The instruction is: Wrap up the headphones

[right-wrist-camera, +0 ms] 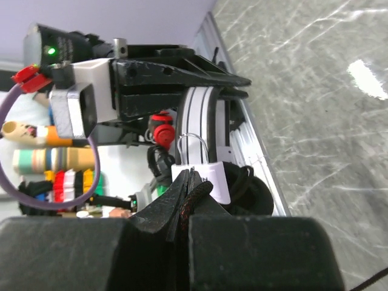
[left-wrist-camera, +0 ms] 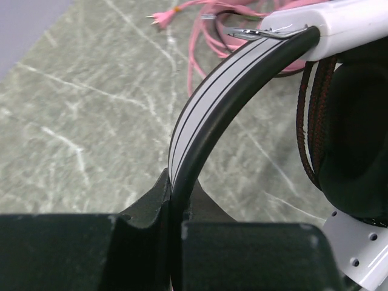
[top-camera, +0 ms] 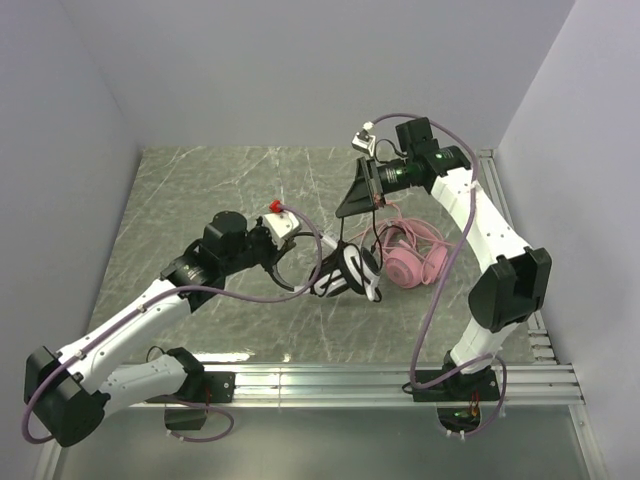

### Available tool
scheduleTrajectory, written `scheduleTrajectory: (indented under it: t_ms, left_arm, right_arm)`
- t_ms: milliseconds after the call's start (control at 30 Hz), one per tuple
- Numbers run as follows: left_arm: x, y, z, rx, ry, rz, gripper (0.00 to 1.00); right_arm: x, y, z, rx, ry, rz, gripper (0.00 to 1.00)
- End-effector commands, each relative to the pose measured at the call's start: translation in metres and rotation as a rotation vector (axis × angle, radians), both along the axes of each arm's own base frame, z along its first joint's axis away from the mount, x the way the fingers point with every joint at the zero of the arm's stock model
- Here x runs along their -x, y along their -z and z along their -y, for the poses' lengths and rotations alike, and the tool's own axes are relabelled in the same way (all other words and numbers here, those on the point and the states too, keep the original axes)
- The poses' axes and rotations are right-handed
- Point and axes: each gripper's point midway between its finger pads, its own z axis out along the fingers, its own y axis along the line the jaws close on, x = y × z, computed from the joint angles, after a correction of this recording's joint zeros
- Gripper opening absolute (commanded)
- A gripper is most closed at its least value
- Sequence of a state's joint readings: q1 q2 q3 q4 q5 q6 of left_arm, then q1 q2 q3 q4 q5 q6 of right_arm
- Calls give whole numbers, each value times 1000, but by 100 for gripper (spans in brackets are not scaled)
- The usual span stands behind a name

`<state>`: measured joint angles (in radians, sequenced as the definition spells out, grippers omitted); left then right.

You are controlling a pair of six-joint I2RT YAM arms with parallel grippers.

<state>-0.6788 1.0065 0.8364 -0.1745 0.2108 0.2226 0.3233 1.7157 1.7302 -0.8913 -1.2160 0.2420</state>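
- Top external: left gripper [top-camera: 283, 252] pinches the headband of the black-and-white headset [top-camera: 348, 272] at mid-table [top-camera: 200, 190]; open tabletop lies from its 9 to 12 o'clock.
- Right gripper [top-camera: 345, 210], at the headset's 12 o'clock, is clamped on the black cable [top-camera: 342, 232].
- Pink headset [top-camera: 405, 263] sits just beside at 3 o'clock, with its pink cable [top-camera: 440, 240] looped around it.

Pink headset [top-camera: 405, 264] blocks right side of black-and-white headset [top-camera: 349, 272]

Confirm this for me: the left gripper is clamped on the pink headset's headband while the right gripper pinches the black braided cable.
Not quite. The left gripper is clamped on the black-and-white headset's headband, not the pink one's, as the left wrist view shows. The pink headset lies ungripped. The right gripper does pinch the black braided cable.
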Motion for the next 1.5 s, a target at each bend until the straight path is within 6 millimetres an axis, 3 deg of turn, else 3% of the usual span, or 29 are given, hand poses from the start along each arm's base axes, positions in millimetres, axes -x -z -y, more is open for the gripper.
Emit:
scheduleTrajectory:
  t_ms: [0, 200, 333, 500, 600, 733, 867, 1133, 1400, 1467]
  left_arm:
    - [94, -19, 45, 100, 536, -98, 0]
    - [88, -19, 59, 123, 502, -274, 0]
    - [102, -23, 64, 138, 597, -344, 0]
    - [104, -28, 62, 163, 589, -330, 0]
    - [96, -31, 64, 199, 524, -379, 0]
    - [102, -36, 64, 259, 591, -476, 0]
    - [107, -52, 56, 372, 672, -522, 0]
    - [120, -76, 49, 491, 634, -586, 0]
    - [98, -111, 36, 689, 464, -632, 0]
    - [83, -105, 36, 702, 361, -715, 0]
  right_arm:
    - [-59, -27, 19, -69, 123, 365, 0]
    - [-60, -26, 25, -89, 157, 377, 0]
    - [-63, -19, 35, -99, 206, 349, 0]
    - [-59, -30, 48, -157, 228, 398, 1]
    - [-54, -34, 51, -171, 228, 420, 2]
    - [-51, -38, 55, -185, 244, 447, 2]
    - [-48, -41, 61, -196, 261, 458, 2]
    - [-43, -46, 63, -203, 285, 491, 2]
    - [-41, -49, 65, -213, 331, 537, 3]
    - [-38, -48, 65, -219, 332, 539, 3]
